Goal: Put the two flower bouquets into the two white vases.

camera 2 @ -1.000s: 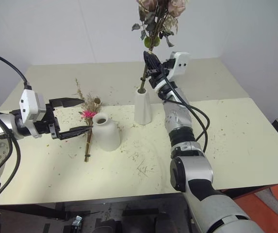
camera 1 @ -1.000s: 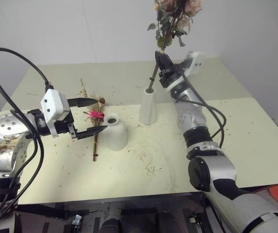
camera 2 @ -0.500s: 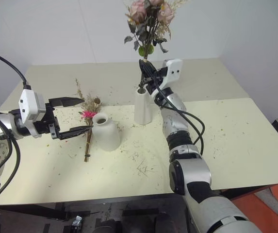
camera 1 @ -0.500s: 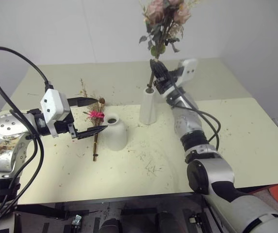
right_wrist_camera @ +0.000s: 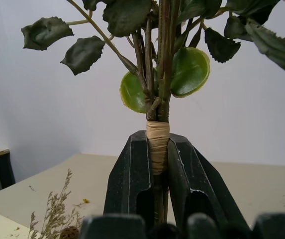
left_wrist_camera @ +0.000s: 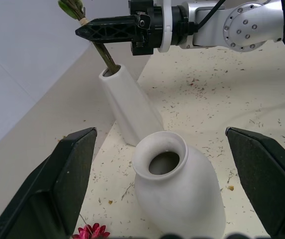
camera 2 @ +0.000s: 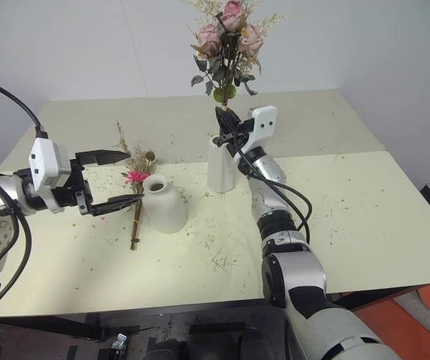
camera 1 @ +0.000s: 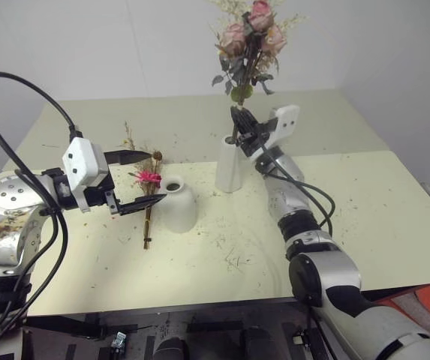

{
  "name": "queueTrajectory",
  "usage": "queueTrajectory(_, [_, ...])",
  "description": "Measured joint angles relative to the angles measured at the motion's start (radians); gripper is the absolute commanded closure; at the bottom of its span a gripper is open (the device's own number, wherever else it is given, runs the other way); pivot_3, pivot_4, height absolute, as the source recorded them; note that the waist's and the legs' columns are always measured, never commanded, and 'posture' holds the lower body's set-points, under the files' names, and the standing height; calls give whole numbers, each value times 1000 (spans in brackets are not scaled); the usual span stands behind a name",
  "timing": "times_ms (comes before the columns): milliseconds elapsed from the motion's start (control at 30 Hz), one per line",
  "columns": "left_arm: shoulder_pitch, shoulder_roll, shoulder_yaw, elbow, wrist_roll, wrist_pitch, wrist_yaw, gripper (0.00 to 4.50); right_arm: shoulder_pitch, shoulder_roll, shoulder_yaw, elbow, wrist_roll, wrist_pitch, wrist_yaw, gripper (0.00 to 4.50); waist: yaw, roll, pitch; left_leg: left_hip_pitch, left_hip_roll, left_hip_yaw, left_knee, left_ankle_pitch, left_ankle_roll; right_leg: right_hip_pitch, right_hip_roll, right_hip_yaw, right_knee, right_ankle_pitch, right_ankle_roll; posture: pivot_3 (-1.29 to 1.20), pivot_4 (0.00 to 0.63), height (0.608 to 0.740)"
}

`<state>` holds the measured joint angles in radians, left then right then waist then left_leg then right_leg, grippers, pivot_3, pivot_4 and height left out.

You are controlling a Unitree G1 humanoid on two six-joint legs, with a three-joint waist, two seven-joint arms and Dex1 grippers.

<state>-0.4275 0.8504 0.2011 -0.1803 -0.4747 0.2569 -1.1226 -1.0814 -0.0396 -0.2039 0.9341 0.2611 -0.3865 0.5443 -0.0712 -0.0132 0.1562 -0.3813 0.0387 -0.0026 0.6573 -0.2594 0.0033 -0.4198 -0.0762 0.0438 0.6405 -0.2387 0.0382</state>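
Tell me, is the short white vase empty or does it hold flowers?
Empty. The short vase shows a bare, dark mouth, and the dried bouquet lies on the table beside it.

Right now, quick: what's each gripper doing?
Left gripper: open, holding nothing, hovering beside the short vase.
Right gripper: shut on the rose bouquet stems, which enter the tall vase.

You have a pale yellow table strewn with dry plant crumbs. On it stand a tall vase and a squat vase; the dried bouquet lies flat beside the squat one, possibly touching it.
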Motion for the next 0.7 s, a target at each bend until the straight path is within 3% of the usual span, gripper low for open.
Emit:
queueTrajectory(33, [0, 0, 0, 0, 0, 0, -1, 0, 0, 0, -1, 0, -2, -2, 5, 3549, 0, 0, 0, 0, 0, 0, 0, 0, 0, 0, 0, 0, 0, 0, 0, 0, 150, 740])
queueTrajectory(367, [5, 1, 7, 1, 0, 0, -2, 0, 73, 7, 38, -45, -29, -9, 10, 107, 0, 0, 0, 0, 0, 0, 0, 0, 0, 0, 0, 0, 0, 0, 0, 0, 150, 740])
queueTrajectory(700, [4, 4, 11, 5, 2, -1, 0, 0, 249, -54, 143, -271, -127, 6, -30, 47, 1, 0, 0, 0, 0, 0, 0, 0, 0, 0, 0, 0, 1, 0, 0, 0, 150, 740])
